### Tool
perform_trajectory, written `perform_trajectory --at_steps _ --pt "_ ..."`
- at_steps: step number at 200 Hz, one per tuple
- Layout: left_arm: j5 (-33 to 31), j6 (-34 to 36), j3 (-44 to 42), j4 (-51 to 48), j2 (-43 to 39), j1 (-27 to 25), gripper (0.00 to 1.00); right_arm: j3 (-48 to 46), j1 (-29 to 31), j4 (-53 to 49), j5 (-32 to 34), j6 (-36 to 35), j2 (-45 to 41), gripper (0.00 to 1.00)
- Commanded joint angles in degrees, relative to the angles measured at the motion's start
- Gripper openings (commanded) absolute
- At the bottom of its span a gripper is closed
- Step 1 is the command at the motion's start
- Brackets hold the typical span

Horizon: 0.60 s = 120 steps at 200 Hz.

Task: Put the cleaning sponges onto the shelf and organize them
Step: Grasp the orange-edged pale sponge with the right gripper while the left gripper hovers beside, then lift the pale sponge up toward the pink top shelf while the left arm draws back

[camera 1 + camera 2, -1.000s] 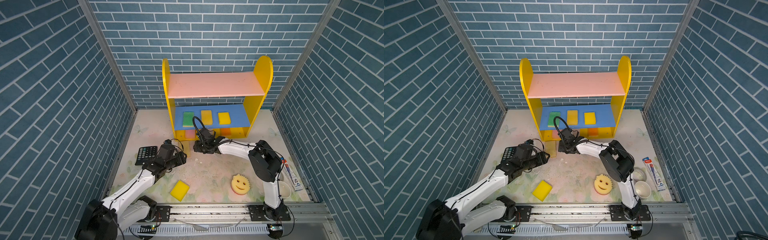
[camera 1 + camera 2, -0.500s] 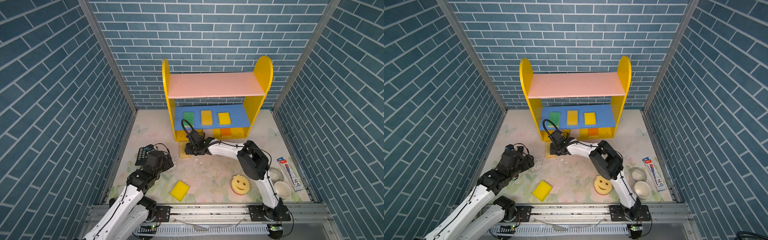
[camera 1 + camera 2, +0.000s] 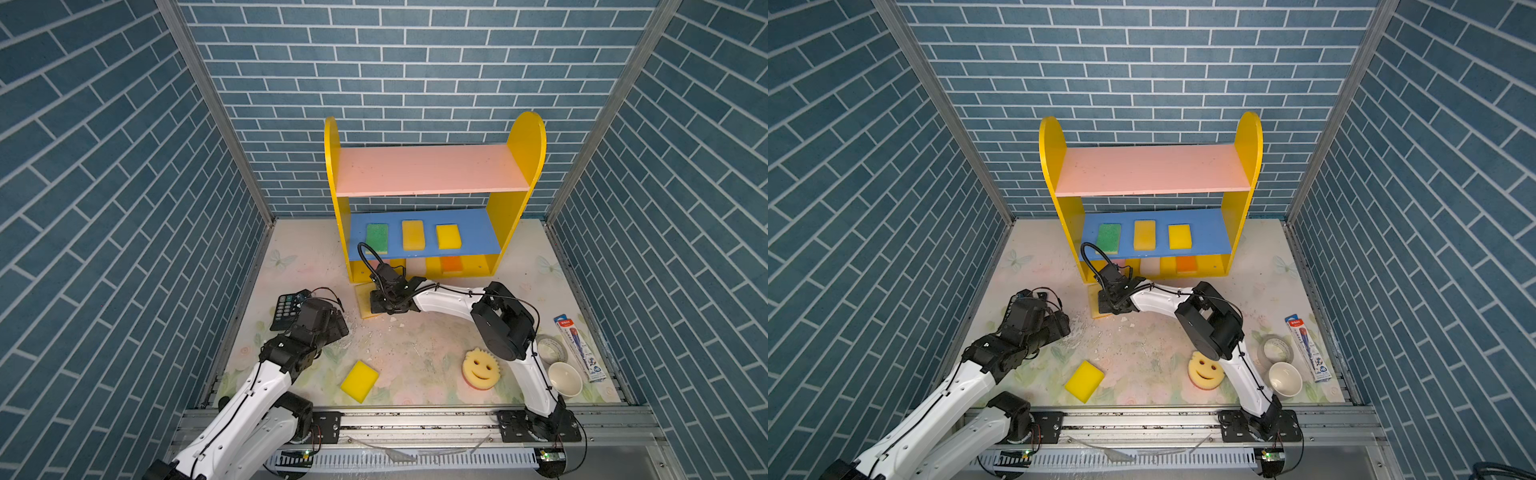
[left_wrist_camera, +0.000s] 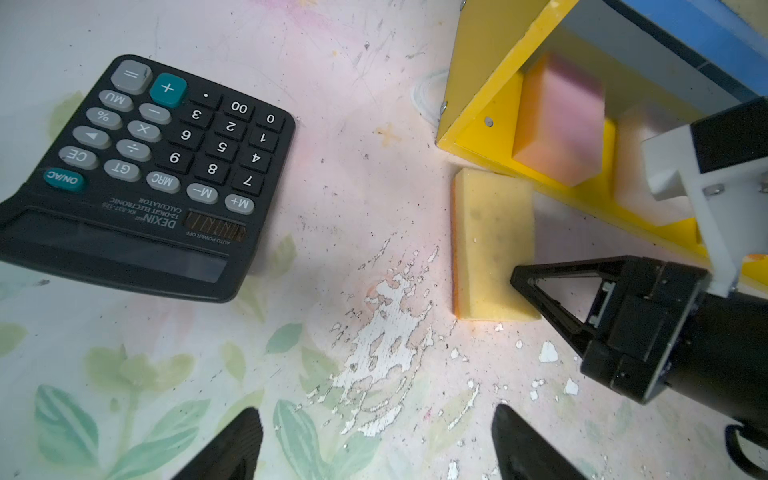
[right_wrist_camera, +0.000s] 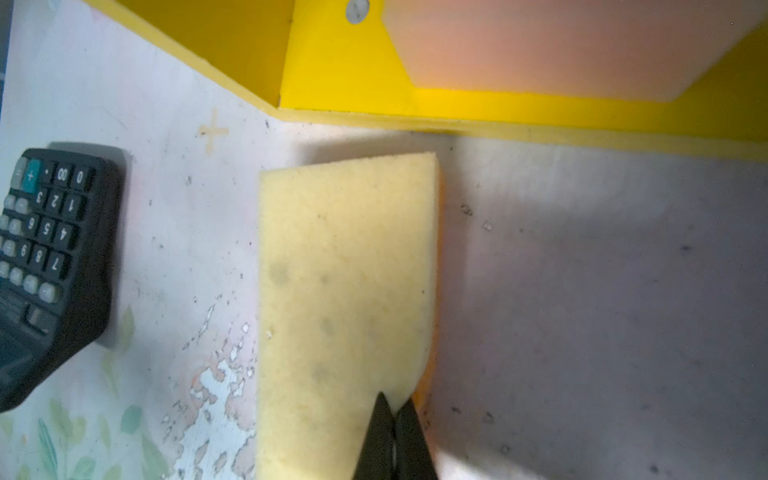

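The shelf (image 3: 428,170) stands at the back. On its blue board lie a green sponge (image 3: 377,237), a tan-yellow sponge (image 3: 412,235) and a yellow sponge (image 3: 448,236). Its base holds an orange sponge (image 3: 451,264) and a pink sponge (image 4: 559,120). A tan sponge (image 3: 362,300) (image 5: 345,270) lies flat on the floor against the shelf's front left corner. My right gripper (image 5: 395,409) (image 3: 376,305) is shut, pinching that sponge's right edge. My left gripper (image 4: 376,419) (image 3: 343,326) hangs open over bare floor. A yellow sponge (image 3: 359,381) and a smiley sponge (image 3: 481,369) lie at the front.
A black calculator (image 3: 286,309) (image 4: 145,166) lies left of my left gripper, near the left wall. At the front right stand a tape roll (image 3: 550,351), a white cup (image 3: 564,379) and a packaged pen (image 3: 579,353). Brick walls close in three sides.
My right gripper slid left along the shelf front to the tan sponge and shut on its edge. My left arm drew back toward the front left and its jaws opened wider.
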Motion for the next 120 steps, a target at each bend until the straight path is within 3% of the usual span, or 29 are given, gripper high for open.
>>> perform_trajectory --at_steps 1,31,90,120 --pt "-0.90 1.89 2.75 -2.15 -0.68 0.53 0.88 -2.08 0.56 -1.09 0.21 -6.45 -6.09 0.00" --pt "-3.61 3.89 5.58 -3.70 -2.34 0.60 0.89 -2.34 0.64 -3.05 2.59 -11.94 -12.16 0.00" --pt "-7.17 7.33 12.30 -5.03 -3.68 0.72 0.90 7.87 1.50 -12.04 9.71 -23.51 -19.35 0.00" --pt "-7.99 9.07 16.01 -5.12 -4.21 0.79 0.91 15.40 1.43 -15.47 11.14 -25.69 -20.68 0.00"
